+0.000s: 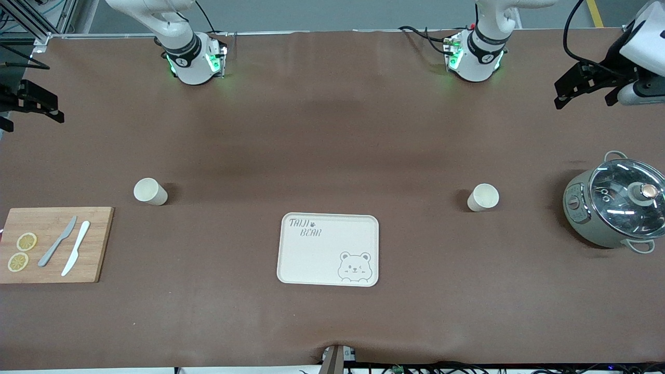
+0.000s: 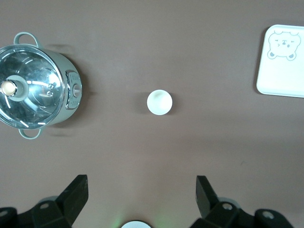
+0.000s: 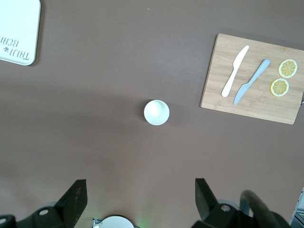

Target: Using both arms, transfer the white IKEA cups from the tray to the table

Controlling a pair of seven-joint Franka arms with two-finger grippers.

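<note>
Two white IKEA cups stand upright on the brown table. One (image 1: 150,191) is toward the right arm's end, and the other (image 1: 483,197) is toward the left arm's end. Both stand a little farther from the front camera than the cream bear-print tray (image 1: 328,249), which holds nothing. My left gripper (image 2: 141,183) is open and empty, high over the table, and looks down on its cup (image 2: 159,102). It also shows in the front view (image 1: 563,93). My right gripper (image 3: 141,185) is open and empty, high over its cup (image 3: 156,112). It sits at the front view's edge (image 1: 34,104).
A grey pot with a glass lid (image 1: 615,205) stands at the left arm's end. A wooden cutting board (image 1: 54,244) at the right arm's end holds two knives and two lemon slices. Both arm bases (image 1: 192,57) (image 1: 475,52) stand along the back edge.
</note>
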